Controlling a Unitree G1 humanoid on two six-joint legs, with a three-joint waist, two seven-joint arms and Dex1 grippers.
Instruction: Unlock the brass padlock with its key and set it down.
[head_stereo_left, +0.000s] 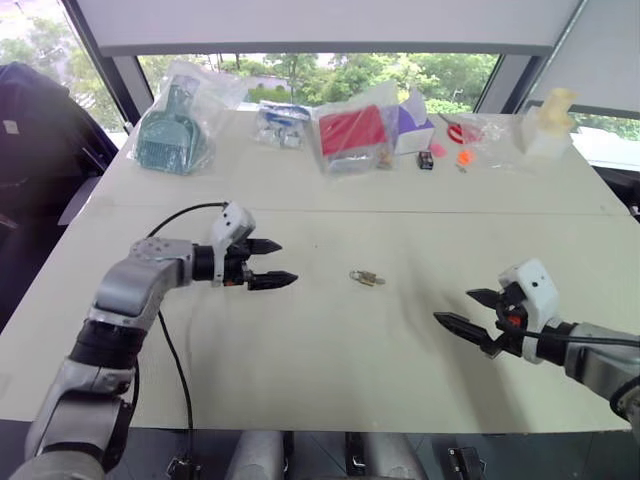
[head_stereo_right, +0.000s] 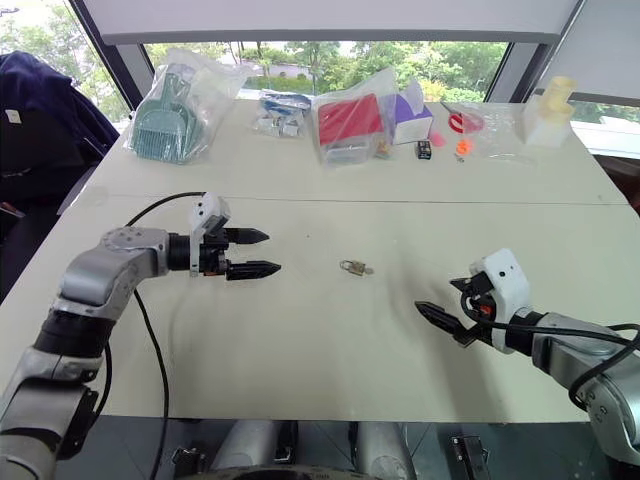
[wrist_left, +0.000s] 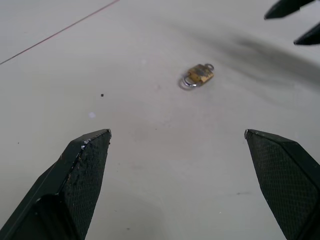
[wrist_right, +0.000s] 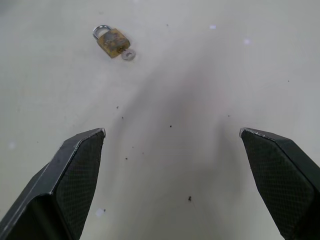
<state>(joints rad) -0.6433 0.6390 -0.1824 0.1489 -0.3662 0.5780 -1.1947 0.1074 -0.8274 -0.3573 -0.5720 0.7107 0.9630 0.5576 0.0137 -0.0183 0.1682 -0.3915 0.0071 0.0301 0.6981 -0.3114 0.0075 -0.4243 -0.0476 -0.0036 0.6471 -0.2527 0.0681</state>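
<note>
Nearest, the left gripper (head_stereo_left: 283, 263) and right gripper (head_stereo_left: 458, 308) hover with fingers spread wide, holding nothing. Between them, the brass padlock (head_stereo_left: 366, 277) lies on the worktop (head_stereo_left: 320, 370), the key (wrist_right: 129, 55) at its base. Judging by this, unlocking hasn't started.

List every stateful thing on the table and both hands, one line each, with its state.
Small brass padlock with silvery shackle: lying flat on the white table, shackle looks closed, ungripped.
Tiny silvery key: at the padlock's base, apparently inserted.
Left hand: open, empty, clear of the padlock.
Right hand: open, empty, clear of the padlock.
Clear plastic bags: lying at the far edge, untouched.
</note>
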